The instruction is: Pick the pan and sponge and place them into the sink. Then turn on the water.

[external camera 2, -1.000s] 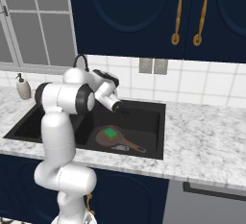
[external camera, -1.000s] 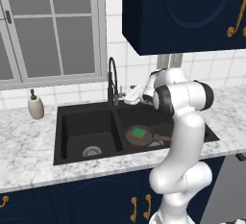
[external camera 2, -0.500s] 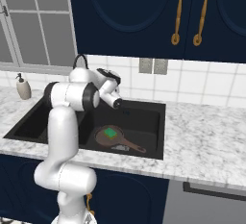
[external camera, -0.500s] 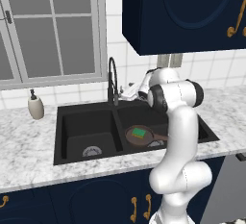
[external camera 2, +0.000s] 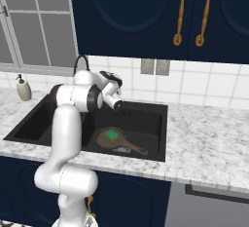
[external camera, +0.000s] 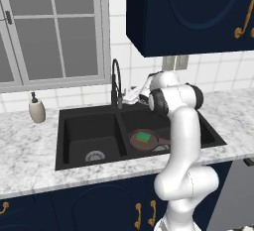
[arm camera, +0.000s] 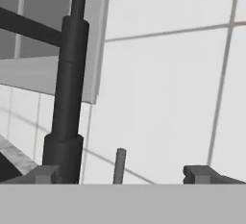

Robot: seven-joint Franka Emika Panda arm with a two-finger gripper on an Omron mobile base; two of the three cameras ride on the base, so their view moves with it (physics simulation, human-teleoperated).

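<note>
Gripper (arm camera: 124,175) released, faucet lever (arm camera: 119,166) between fingertips, faucet (arm camera: 67,98) just left (close); off-centre closure risks clipping faucet, missing lever.

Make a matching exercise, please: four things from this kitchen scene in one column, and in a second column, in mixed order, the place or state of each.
Things:
1. sponge
2. pan
3. soap dispenser
4. gripper

Places or states:
A. on the marble counter, left of the sink
B. jaws open, close to the base of the faucet
C. lying in the pan
D. in the right basin

Pairs: 1-C, 2-D, 3-A, 4-B
</note>
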